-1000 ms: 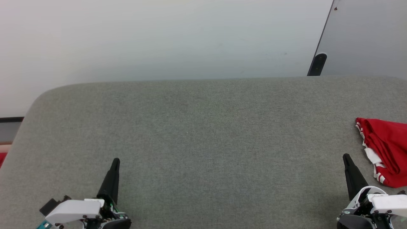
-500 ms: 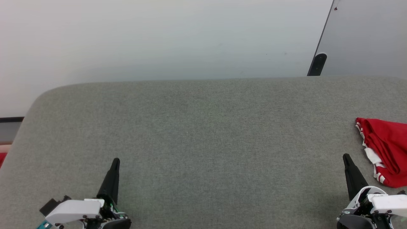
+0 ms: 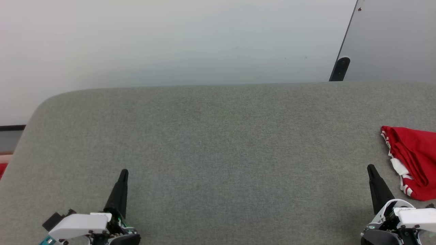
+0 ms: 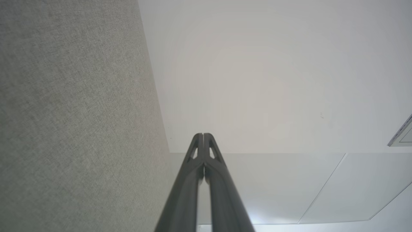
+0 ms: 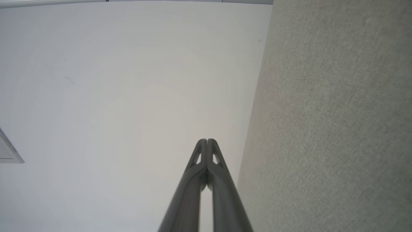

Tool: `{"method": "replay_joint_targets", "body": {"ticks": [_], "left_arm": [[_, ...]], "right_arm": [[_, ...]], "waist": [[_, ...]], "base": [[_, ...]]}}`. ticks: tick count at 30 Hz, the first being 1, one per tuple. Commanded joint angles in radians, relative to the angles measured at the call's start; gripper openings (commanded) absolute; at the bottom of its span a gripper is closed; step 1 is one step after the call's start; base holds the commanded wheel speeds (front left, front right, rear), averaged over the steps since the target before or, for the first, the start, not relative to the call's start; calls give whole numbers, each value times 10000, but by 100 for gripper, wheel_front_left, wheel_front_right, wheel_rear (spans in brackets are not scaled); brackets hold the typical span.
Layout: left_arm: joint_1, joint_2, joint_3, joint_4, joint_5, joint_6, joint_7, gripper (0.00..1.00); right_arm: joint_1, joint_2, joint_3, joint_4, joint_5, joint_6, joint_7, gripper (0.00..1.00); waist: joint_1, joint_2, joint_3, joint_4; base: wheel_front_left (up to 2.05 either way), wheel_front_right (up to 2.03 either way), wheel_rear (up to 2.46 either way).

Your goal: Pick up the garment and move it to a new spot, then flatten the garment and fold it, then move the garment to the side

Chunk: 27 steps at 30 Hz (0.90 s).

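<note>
Lying bunched at view's right edge, garment (image 3: 414,160); grey surface (image 3: 218,143) broad leftward.

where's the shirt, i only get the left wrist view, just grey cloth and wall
observer: Head view has the shirt bunched at the far right of the grey surface, cut off by the picture's edge.
operator: is the right gripper on it
observer: No. The right gripper is shut and empty, its tip just left of the shirt and apart from it.
operator: anything else red out there
observer: A red scrap shows past the surface's left edge.
</note>
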Motion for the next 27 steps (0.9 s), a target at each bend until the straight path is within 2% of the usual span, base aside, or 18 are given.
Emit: {"method": "replay_joint_targets", "body": {"ticks": [1, 27], "left_arm": [[-110, -13, 32, 13, 36, -56, 27, 0], [-112, -25, 48, 13, 49, -57, 30, 0]], "right_arm": [[-44, 35, 38, 3, 21, -10, 4, 0], [-44, 34, 38, 3, 22, -10, 3, 0]], "waist": [[0, -1, 0, 0], [0, -1, 0, 0]], "base": [[0, 0, 0], [0, 0, 0]]}}
